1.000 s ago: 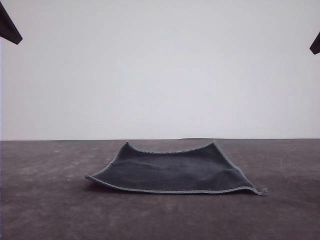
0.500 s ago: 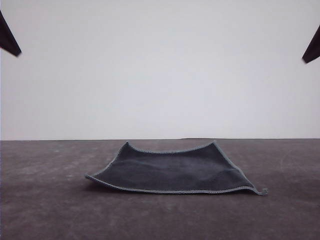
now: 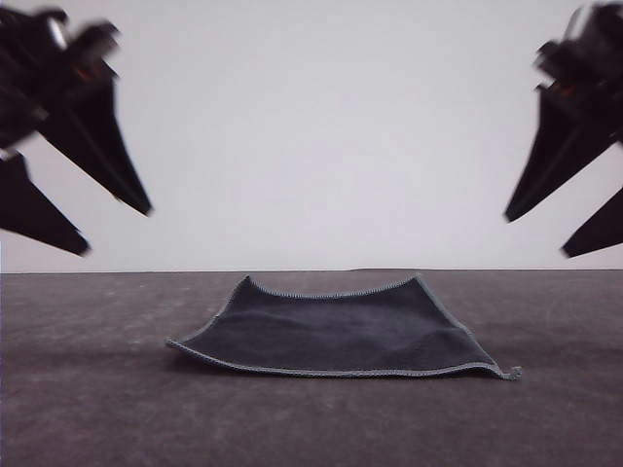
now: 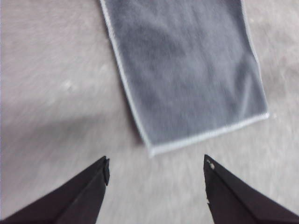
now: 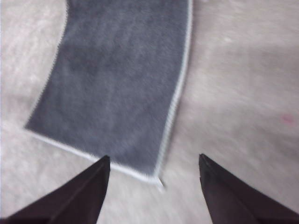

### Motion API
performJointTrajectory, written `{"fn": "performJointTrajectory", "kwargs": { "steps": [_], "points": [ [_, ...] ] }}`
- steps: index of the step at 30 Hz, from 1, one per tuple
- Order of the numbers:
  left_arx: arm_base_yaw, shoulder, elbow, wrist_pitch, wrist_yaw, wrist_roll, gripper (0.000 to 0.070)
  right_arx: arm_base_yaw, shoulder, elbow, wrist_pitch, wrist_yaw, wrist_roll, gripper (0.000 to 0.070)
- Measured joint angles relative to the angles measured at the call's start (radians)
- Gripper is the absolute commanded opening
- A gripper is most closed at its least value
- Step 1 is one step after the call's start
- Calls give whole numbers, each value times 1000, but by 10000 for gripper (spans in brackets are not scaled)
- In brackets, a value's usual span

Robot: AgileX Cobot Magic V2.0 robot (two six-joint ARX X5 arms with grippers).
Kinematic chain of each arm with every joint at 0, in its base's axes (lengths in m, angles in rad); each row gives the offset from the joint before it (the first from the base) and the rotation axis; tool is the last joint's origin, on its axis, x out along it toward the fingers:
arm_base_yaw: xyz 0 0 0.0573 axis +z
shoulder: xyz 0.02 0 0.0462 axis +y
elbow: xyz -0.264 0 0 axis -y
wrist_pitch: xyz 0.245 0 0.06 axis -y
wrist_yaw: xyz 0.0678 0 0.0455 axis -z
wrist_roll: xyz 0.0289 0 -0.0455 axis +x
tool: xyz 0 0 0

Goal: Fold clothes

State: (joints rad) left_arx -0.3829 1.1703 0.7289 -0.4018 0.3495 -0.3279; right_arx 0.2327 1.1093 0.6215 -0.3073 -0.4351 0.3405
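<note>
The clothes (image 3: 336, 331) are one small dark grey cloth with pale grey stitched edging, lying spread out on the table in the middle of the front view, its near edge slightly lifted. My left gripper (image 3: 115, 230) hangs open in the air above and to the left of it. On the other side, high and to the right, my right gripper (image 3: 535, 233) is open too. In the left wrist view the cloth (image 4: 187, 70) lies ahead of the open fingers (image 4: 156, 168). The right wrist view shows a cloth (image 5: 117, 84) corner just ahead of the open fingers (image 5: 154, 163).
The dark brown table (image 3: 88, 409) runs across the whole front view, with bare surface on both sides of the cloth. A plain white wall (image 3: 311, 126) stands behind it.
Both grippers have come down and inward from the upper corners of the front view and now hang blurred on either side above the cloth. The cloth has not moved.
</note>
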Motion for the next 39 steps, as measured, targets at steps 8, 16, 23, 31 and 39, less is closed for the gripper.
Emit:
{"fn": "performJointTrajectory", "kwargs": {
  "steps": [8, 16, 23, 31, 39],
  "points": [
    [34, 256, 89, 148, 78, -29, 402, -48, 255, 119, 117, -71, 2, 382],
    [67, 500, 267, 190, 114, -29, 408, -79, 472, 282, 141, -86, -16, 383],
    [79, 698, 478, 199, 113, -17, 409, -94, 598, 395, 141, -86, -45, 383],
    [93, 886, 707, 199, 92, 12, 409, -103, 644, 436, 143, -86, -52, 383],
    [95, 947, 770, 139, 140, 19, 410, -103, 650, 436, 155, -89, -56, 383]
  ]
}}
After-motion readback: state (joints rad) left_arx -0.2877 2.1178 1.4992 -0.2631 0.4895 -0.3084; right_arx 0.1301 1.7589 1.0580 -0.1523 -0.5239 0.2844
